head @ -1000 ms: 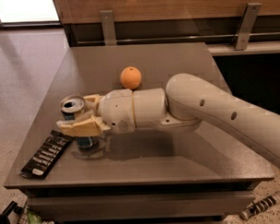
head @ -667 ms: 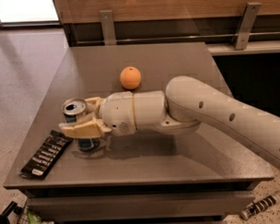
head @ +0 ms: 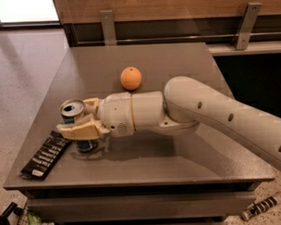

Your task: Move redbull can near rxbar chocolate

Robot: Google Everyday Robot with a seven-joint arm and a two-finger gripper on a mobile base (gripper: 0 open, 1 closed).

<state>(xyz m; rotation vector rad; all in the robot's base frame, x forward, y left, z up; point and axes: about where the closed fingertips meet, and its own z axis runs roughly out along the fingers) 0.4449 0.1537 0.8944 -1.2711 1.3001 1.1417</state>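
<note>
Since the end effector (head: 84,119) is opening around the drink can (head: 72,108), one finger on the far side and the other across the near side, the main risk lies in the release. The can stands upright at the left front of the counter (head: 179,164), just beside the upper end of the chocolate bar (head: 45,154), so the goal looks nearly or already met. If the fingers part unevenly, or the arm pulls away at an angle, the tall narrow can could be dragged over and roll. The counter's left edge is near, and a roll that way would send it to the floor. A push further left could set the can's base on the bar, leaving it tilted and unsteady, or shove the bar toward the edge. The orange (head: 130,78) lies well apart behind the arm and looks safe.

The near finger covers the can's middle, so most of its label is hidden. I cannot tell whether its base rests on the counter or hangs just above it, nor whether can and bar touch. The arm is cut off at the right.
</note>
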